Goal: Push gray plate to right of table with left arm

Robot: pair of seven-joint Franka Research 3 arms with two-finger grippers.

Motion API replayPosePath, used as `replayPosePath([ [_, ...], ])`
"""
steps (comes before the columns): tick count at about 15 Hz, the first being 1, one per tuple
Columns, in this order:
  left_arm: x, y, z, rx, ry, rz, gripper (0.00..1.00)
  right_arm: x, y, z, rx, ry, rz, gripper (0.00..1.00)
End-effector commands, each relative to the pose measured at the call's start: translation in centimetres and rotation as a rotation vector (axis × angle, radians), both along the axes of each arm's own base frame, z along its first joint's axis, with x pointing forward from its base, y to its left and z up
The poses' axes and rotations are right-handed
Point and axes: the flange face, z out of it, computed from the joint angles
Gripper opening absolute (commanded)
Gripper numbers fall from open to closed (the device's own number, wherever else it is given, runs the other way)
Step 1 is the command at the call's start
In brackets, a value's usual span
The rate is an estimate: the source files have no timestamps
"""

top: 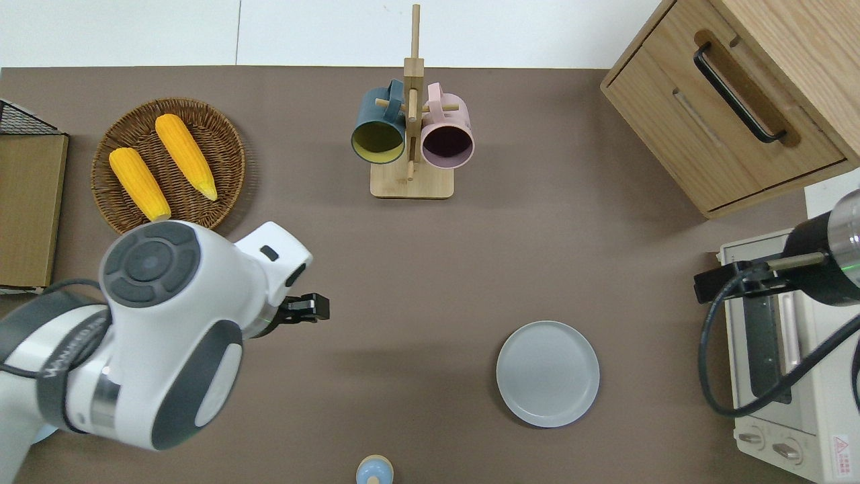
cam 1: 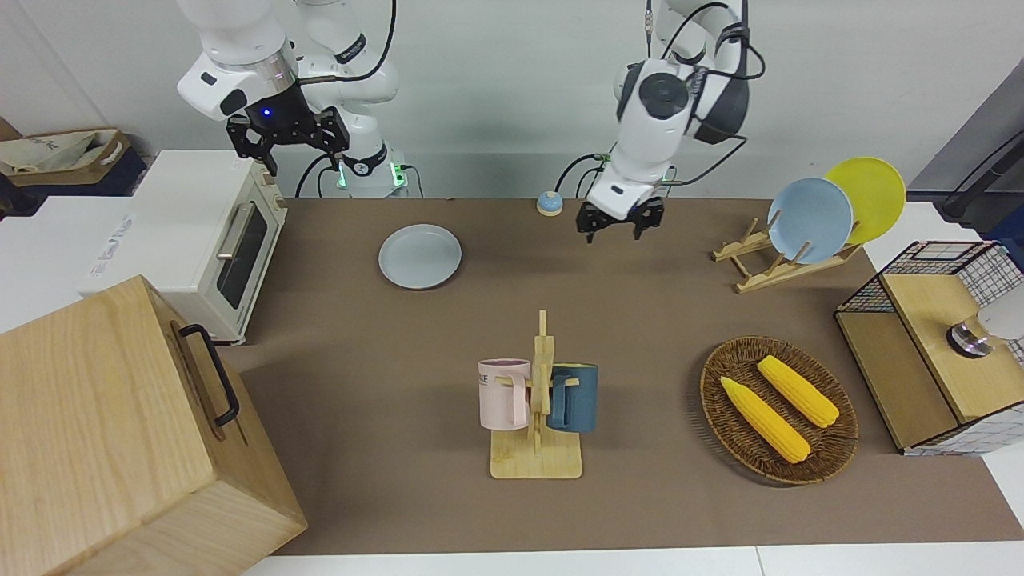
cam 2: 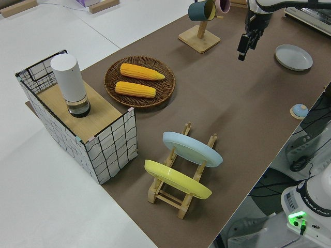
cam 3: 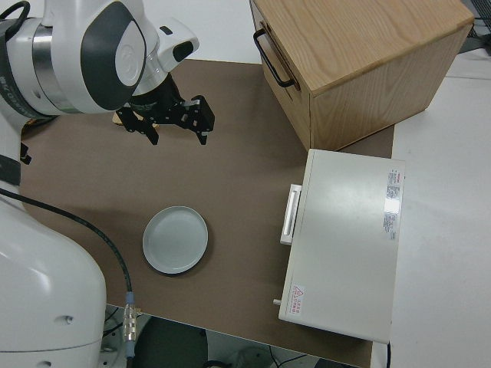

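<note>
Gray plate (cam 1: 420,256): flat on the table (cam 1: 640,320), toward the right arm's end, near the toaster oven (cam 1: 216,240). Left gripper (cam 1: 621,222): aloft, fingers spread, empty. I read "FRANKA" on an arm, probably. Right arm parked

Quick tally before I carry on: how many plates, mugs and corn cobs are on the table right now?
Plates: 3, namely gray plate, light blue plate, yellow plate
Mugs: 2, namely pink mug, dark blue mug
Corn cobs: 2, namely and, both in the wicker basket
Total: 7
</note>
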Motion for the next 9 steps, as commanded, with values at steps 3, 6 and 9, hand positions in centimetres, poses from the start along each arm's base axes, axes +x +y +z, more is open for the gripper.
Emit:
replayPosePath([
  [3, 1.6, 8.4, 4.6, -0.02, 0.004, -0.068, 1.0, -0.3, -0.1, 0.4, 0.002, 0.004, -0.014, 0.983],
  [6, 2.3, 13.1, 7.1, -0.04, -0.007, -0.091, 1.0, -0.3, -0.1, 0.4, 0.002, 0.004, -0.014, 0.983],
  [9, 2.6, 17.1, 9.4, -0.061, -0.026, -0.139, 1.0, -0.3, -0.2, 0.4, 0.001, 0.004, -0.017, 0.983],
])
